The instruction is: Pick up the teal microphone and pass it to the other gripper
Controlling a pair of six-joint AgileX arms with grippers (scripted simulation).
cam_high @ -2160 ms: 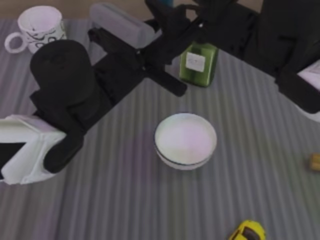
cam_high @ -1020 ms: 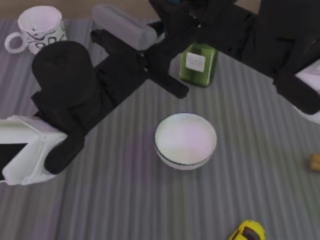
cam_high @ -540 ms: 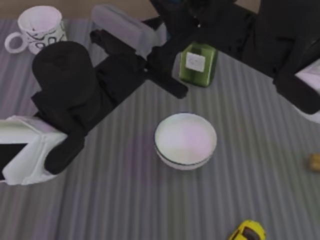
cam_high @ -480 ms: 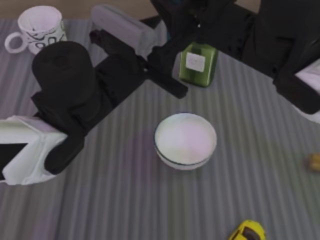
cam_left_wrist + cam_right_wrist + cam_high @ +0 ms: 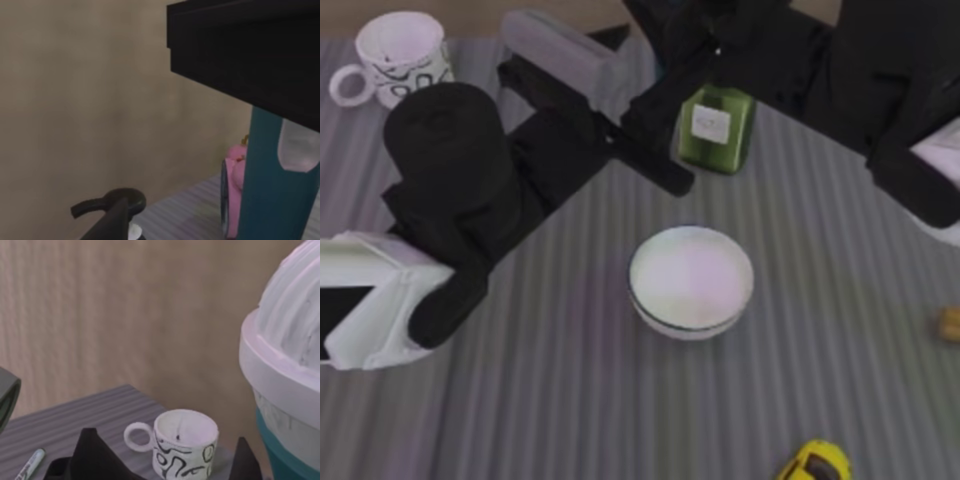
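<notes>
A rendered simulation test scene is shown rather than a lived-in room: a grey striped tabletop (image 5: 540, 400) is set against a plain beige wall (image 5: 75, 100). Unrelated household items are scattered on it, among them a patterned white mug (image 5: 395, 50), a white bowl (image 5: 690, 280), a green pump bottle (image 5: 717, 127) and a yellow toy car (image 5: 815, 463).

We see a smooth, matt teal microphone (image 5: 272, 185) with a ribbed white head, a glossy ceramic-looking mug (image 5: 184, 444), and a ridged grey counter (image 5: 570, 400).

Left gripper (image 5: 582, 92) with teal microphone (image 5: 568, 50) edged slightly up-table.
</notes>
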